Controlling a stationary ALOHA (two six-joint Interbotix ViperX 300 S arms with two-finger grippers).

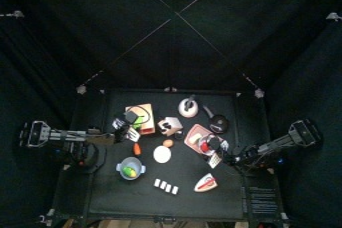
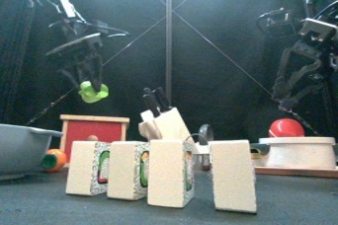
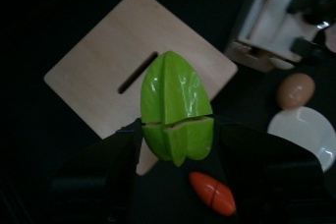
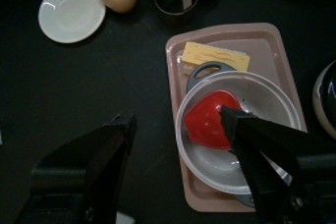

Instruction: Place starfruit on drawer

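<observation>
While our left gripper [image 3: 178,154] hangs in the air above the table's left side, its jaws are closed on the starfruit [image 3: 178,105], which we see as a yellow-green ribbed fruit, split across by a seam, gripped at its lower end. From the front, the fruit [image 2: 91,93] sits high above the drawer [image 2: 94,130], well apart from it. Directly beneath the fruit, our left wrist camera shows the drawer's pale top face [image 3: 112,66], with a dark slit near its middle. Beside it lie a brown egg [image 3: 297,91] and a white round disc [image 3: 308,135], and a small orange-red piece [image 3: 213,193] lies closer to the jaws. Along the table's front edge stands a row of cream blocks [image 2: 165,173]. Further right, our right gripper [image 4: 178,154] hovers with its jaws spread wide and nothing between them, over a pink tray [image 4: 269,46]. On that tray sits a white bowl [image 4: 269,110] holding a red fruit [image 4: 210,123], with a yellow block [image 4: 214,54] beside the bowl.
</observation>
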